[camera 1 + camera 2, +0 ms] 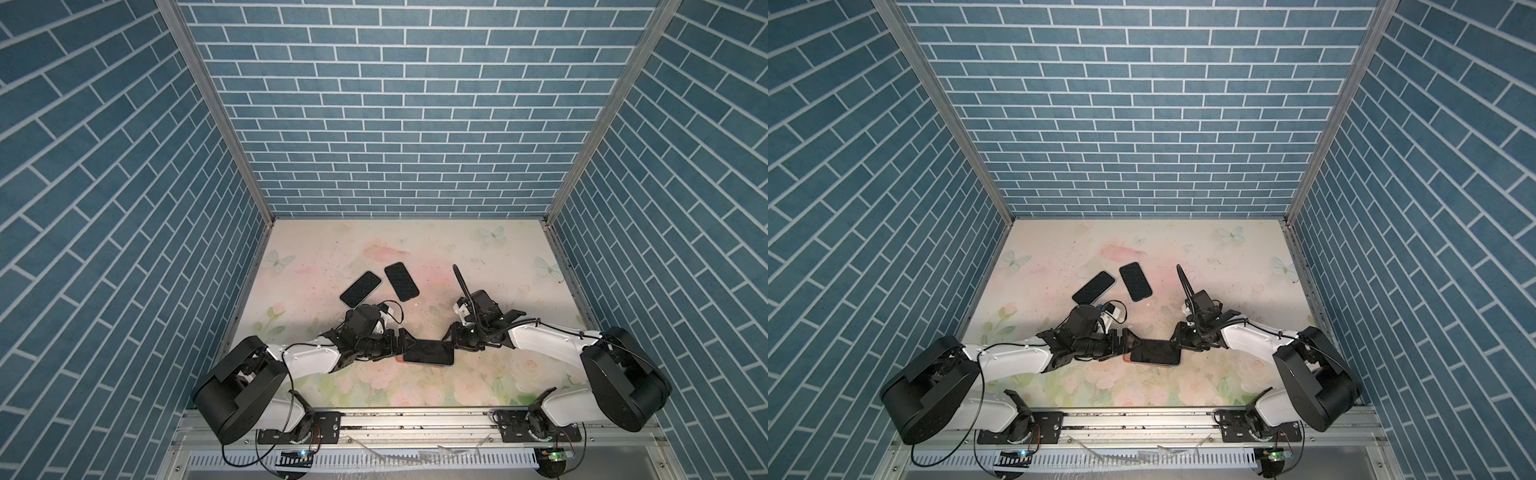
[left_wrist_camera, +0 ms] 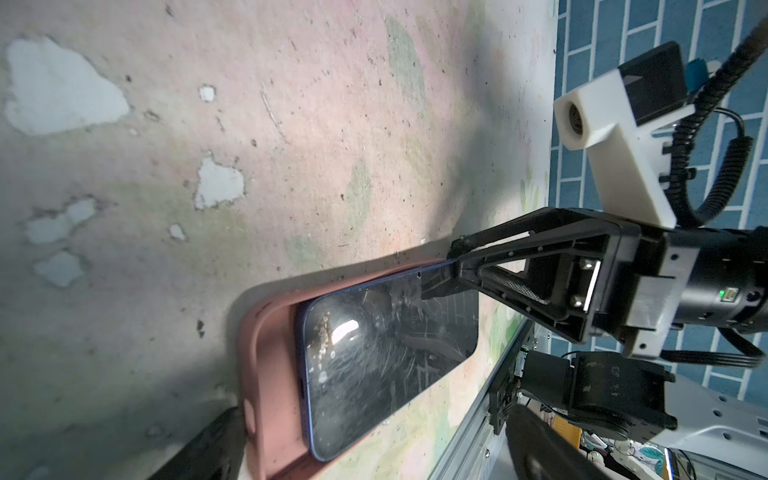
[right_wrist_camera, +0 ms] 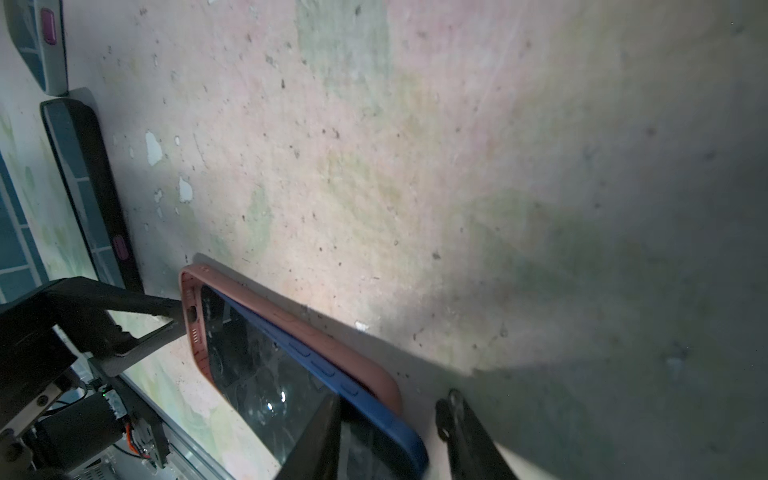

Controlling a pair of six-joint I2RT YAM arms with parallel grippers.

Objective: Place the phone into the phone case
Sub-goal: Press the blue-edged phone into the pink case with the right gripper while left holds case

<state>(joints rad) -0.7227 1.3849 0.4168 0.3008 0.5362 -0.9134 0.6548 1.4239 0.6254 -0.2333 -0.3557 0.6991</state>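
The phone (image 1: 428, 352) has a dark screen and a blue rim. It lies slanted in the pink phone case (image 2: 270, 374) near the table's front middle. Its end by my right gripper juts over the case's rim, and bare case floor shows at the other end. My right gripper (image 3: 390, 436) is open. One finger (image 3: 316, 440) is over the screen and the other stands outside the blue edge with a gap. My left gripper (image 1: 407, 348) is wide open at the case's left end. Both of its fingers (image 2: 208, 449) show in the left wrist view.
Two other dark phones (image 1: 360, 288) (image 1: 401, 281) in cases lie side by side behind the left arm. A metal rail (image 1: 415, 415) runs along the front edge. Blue brick-patterned walls close in the flowered table (image 1: 498, 270) on three sides.
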